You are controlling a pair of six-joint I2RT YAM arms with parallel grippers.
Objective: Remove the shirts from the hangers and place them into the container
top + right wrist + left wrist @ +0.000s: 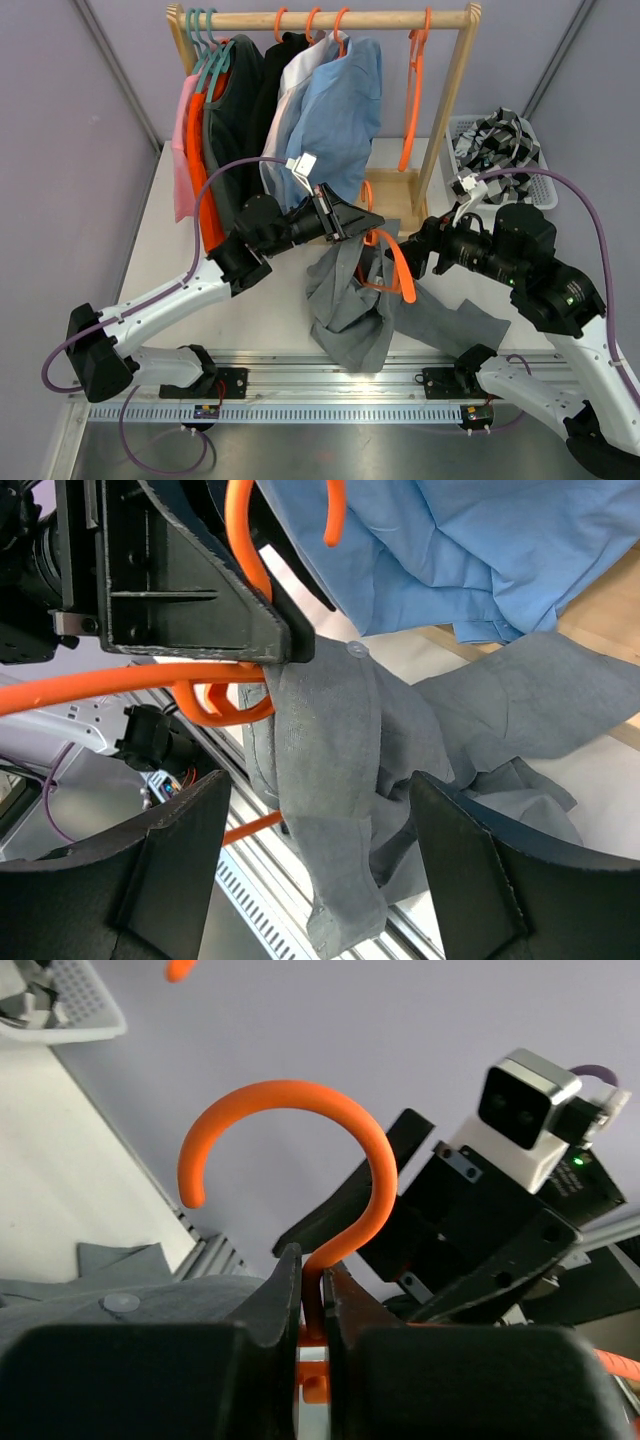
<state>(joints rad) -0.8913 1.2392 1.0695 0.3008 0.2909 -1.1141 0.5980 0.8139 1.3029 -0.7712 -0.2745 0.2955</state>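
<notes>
The orange hanger point(290, 1093) stands with its hook up out of my left gripper point(312, 1275). The hook's open end curls to the left of my left wrist view, and one orange shoulder bar slopes down toward the near edge of the table point(150, 250). My left fingers are pinched tight on the thin neck just under the hook.

The grey shirt point(345, 300) hangs from this hanger in a long bunch. Its lower part is crumpled on the table between my two arms, and one part is spread flat to the right.

My left arm reaches forward and rightward from its base, wrist level, in front of the wooden rack point(330, 18). My right arm bends in from the right and points leftward at the hanger. My right gripper point(320, 870) is spread wide, with nothing pinched. From its wrist camera, the grey cloth lies beyond the gap between its fingers.

A light blue shirt point(340, 110) and other shirts hang on the rack. The white basket point(545, 185) sits at the table's far right with a plaid shirt point(495, 140) inside. The table top is white and the walls are pale lilac.
</notes>
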